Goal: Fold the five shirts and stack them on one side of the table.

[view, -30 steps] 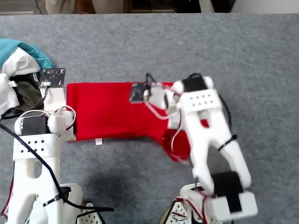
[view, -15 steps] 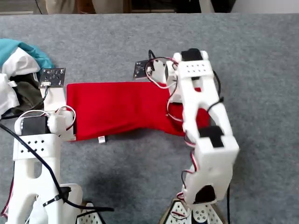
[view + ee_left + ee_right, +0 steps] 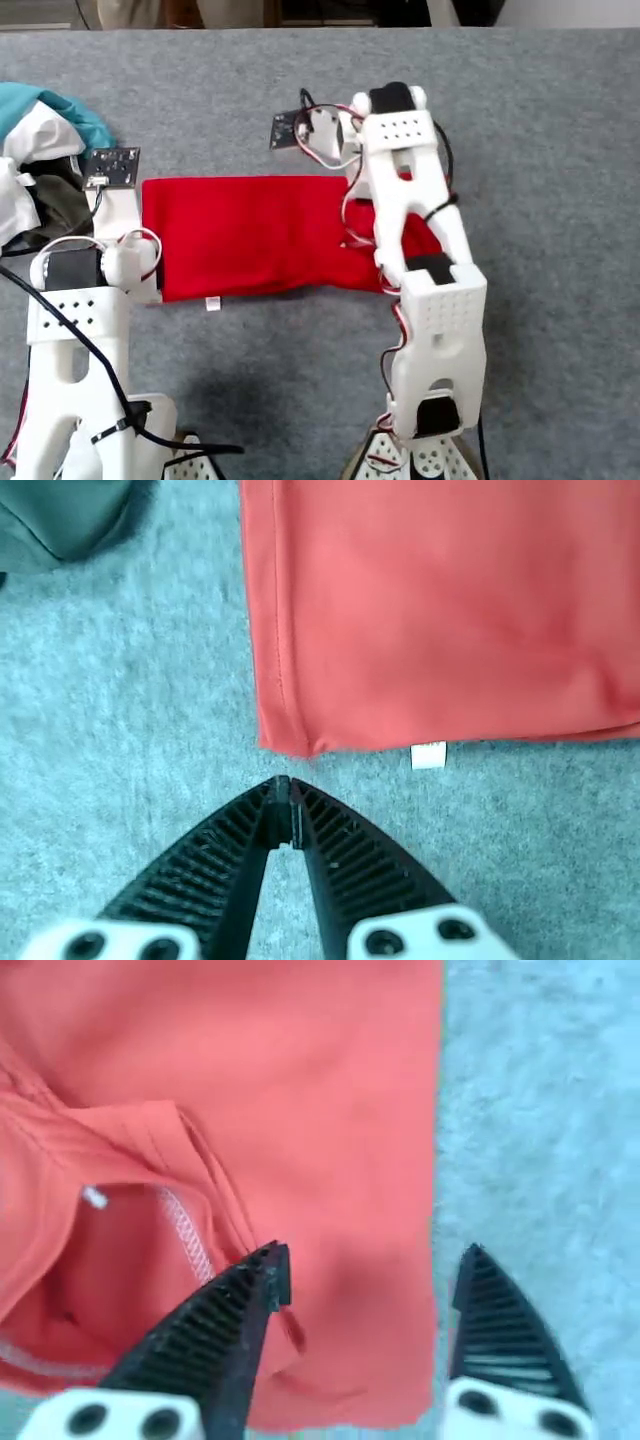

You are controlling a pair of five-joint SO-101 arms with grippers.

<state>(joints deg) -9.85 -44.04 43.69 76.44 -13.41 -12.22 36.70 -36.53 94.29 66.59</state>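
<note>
Lengthwise the shirt [image 3: 250, 235] ran left-right; right gripper [image 3: 370, 1260] hung open astride its far edge, left gripper [image 3: 282, 790] closed, empty, beside the near-left corner.

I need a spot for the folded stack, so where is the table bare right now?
Widest bare patch: the table right of the right arm. A bare strip runs along the far edge beyond the red shirt. A smaller gap lies between the arm bases. Crowded: the left end, with the shirt pile and left arm.
</note>
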